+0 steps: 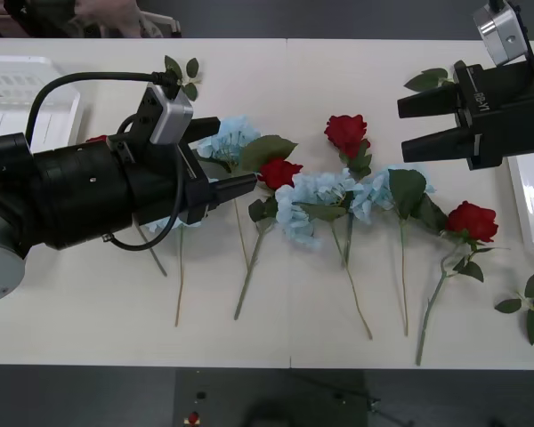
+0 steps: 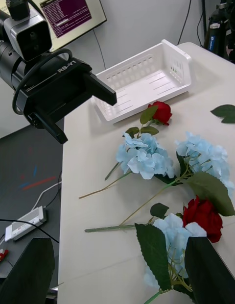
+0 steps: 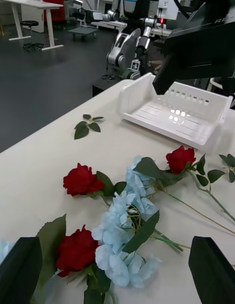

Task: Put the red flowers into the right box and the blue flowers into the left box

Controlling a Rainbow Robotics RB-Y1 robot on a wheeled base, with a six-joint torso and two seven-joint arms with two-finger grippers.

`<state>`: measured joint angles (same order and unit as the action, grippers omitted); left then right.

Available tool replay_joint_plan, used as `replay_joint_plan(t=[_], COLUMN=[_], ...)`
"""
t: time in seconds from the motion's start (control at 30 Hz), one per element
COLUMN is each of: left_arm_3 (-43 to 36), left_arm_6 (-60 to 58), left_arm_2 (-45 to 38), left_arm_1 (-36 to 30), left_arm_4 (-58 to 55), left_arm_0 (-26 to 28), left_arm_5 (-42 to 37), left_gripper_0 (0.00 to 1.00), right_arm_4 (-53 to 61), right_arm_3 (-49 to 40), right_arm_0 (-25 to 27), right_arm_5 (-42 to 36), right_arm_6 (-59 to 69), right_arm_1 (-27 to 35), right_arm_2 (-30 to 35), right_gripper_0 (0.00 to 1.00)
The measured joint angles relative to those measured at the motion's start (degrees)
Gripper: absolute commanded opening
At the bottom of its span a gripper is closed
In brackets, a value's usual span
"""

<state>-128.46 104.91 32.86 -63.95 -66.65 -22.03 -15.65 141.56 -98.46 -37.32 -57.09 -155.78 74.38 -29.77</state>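
Several red flowers lie in a row across the table: one rose [image 1: 346, 132] at the back, one [image 1: 279, 172] in the middle, one [image 1: 472, 221] toward the right. Blue flowers [image 1: 316, 191] lie mixed among them, with another cluster [image 1: 227, 138] beside my left gripper. My left gripper [image 1: 227, 158] hovers open over the left end of the row, holding nothing. Also open and holding nothing, my right gripper [image 1: 414, 126] hangs above the table's back right. The left box [image 1: 18, 98], slatted, stands at the far left. The right box [image 1: 529, 196] shows at the right edge, also seen as the right box [image 3: 176, 110].
Loose green leaf sprigs lie at the back left [image 1: 182, 76], the back right [image 1: 427, 80] and the front right [image 1: 527, 307]. The long stems reach toward the table's front edge [image 1: 285, 363]. My left arm covers part of a blue cluster and a red bloom [image 1: 96, 139].
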Motion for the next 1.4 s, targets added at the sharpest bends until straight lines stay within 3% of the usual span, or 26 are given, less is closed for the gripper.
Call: replay_joint_plan(t=[0.03, 1.4], left_arm_3=[0.00, 0.00], left_arm_6=[0.00, 0.00], left_arm_2=[0.00, 0.00], left_arm_1=[0.00, 0.00], left_arm_4=[0.00, 0.00], left_arm_0=[0.00, 0.00], left_arm_5=[0.00, 0.00], left_gripper_0=[1.00, 1.00], right_arm_4=[0.00, 0.00], right_arm_3=[0.00, 0.00], right_arm_0=[0.00, 0.00], right_arm_5=[0.00, 0.00], right_arm_6=[0.00, 0.00], right_arm_1=[0.00, 0.00], right_arm_2=[0.00, 0.00], right_gripper_0=[1.00, 1.00])
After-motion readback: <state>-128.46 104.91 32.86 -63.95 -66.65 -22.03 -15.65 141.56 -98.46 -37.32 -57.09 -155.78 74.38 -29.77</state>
